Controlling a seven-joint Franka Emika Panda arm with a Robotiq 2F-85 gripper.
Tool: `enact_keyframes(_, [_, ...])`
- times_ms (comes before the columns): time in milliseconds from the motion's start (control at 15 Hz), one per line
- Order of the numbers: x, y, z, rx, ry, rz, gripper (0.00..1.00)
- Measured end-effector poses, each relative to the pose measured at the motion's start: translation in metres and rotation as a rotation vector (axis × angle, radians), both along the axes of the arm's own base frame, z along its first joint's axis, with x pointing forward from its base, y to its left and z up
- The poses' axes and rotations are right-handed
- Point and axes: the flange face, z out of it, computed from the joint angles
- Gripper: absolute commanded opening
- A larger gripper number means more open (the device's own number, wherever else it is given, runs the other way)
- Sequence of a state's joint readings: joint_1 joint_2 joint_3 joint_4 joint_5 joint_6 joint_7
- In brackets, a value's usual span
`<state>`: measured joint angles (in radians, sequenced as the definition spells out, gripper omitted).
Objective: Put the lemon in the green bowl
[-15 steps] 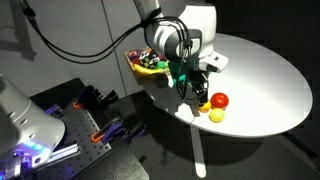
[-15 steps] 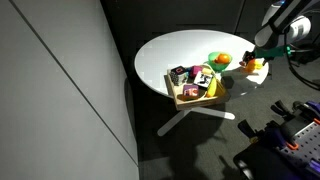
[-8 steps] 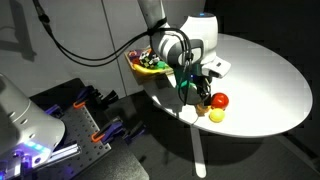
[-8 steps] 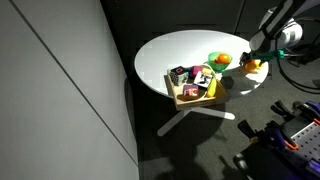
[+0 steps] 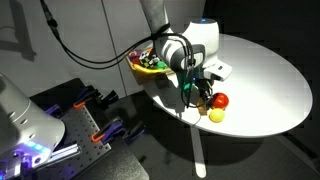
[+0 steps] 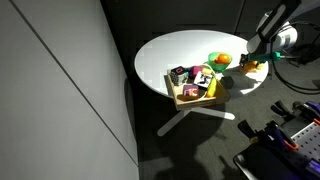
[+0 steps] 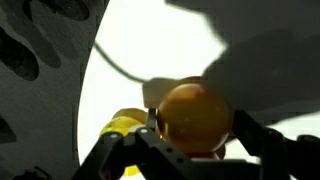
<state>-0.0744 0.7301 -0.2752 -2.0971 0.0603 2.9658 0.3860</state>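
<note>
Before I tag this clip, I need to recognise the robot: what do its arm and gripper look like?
The arm is white, made of rounded glossy segments. The wrist has a black and white cylindrical section; the gripper below is black, with two dark fingers. A black cable hangs in a loop toward the arm. No markings are legible.

lemon [image 7: 193, 112]: round, deep warm yellow, smooth | state: resting on the table beside the gripper [image 7: 197, 128], outside the bowl | green bowl [image 6: 211, 57]: small, round, shallow, bright green, upright on white table [image 6: 170, 50], orange fruit [image 6: 224, 61] inside | relation: lemon near bowl, apart
</note>
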Motion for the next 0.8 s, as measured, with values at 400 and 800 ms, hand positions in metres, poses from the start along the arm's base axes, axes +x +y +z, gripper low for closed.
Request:
enact_keyframes(400, [0.002,-0.004,0.001,-0.003,-0.001,0.007,0.44])
enact_keyframes(800, [0.006,-0.012,0.03,0.042,0.028,0.036,0.44])
